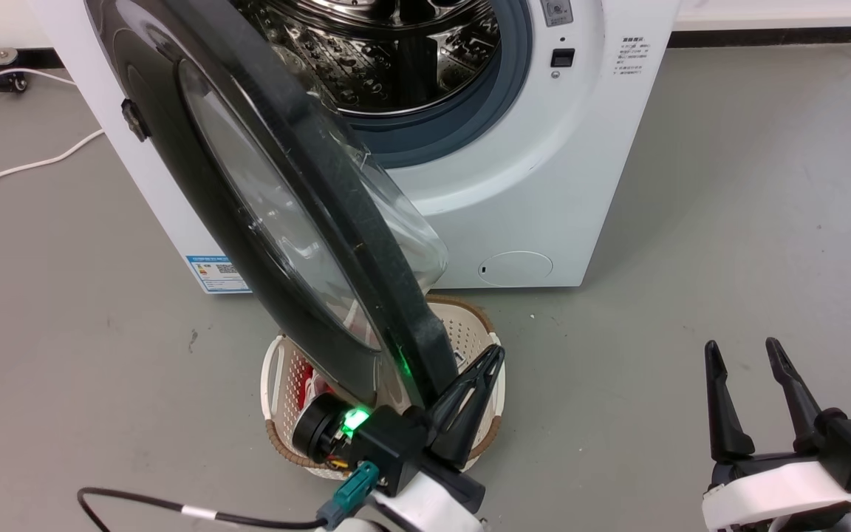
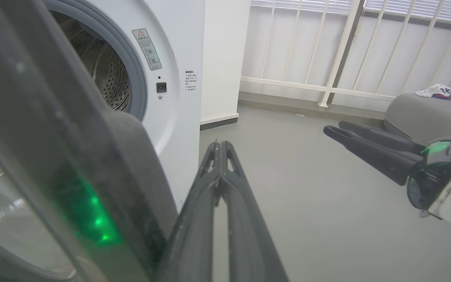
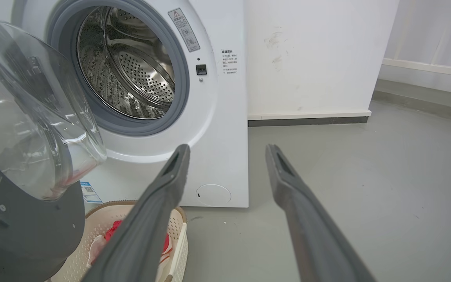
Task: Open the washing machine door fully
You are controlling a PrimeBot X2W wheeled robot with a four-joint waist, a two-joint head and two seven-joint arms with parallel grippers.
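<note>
The washing machine door (image 1: 263,214), glossy black with a bulging clear glass bowl (image 3: 26,117), stands swung out roughly edge-on to the head view, hinged at the machine's left. Its thick dark rim (image 2: 104,188) fills the left of the left wrist view. My left gripper (image 1: 498,355) is shut, empty, its fingers (image 2: 219,156) lying against the inner side of the door's free edge. My right gripper (image 1: 743,351) hovers open over the floor at the lower right, well away from the door.
The white machine (image 1: 544,192) shows its steel drum mouth (image 1: 396,52) with a grey rubber ring. A pale perforated laundry basket (image 1: 481,340) with red cloth (image 3: 112,231) sits on the floor under the door. White cables (image 1: 19,166) lie at left.
</note>
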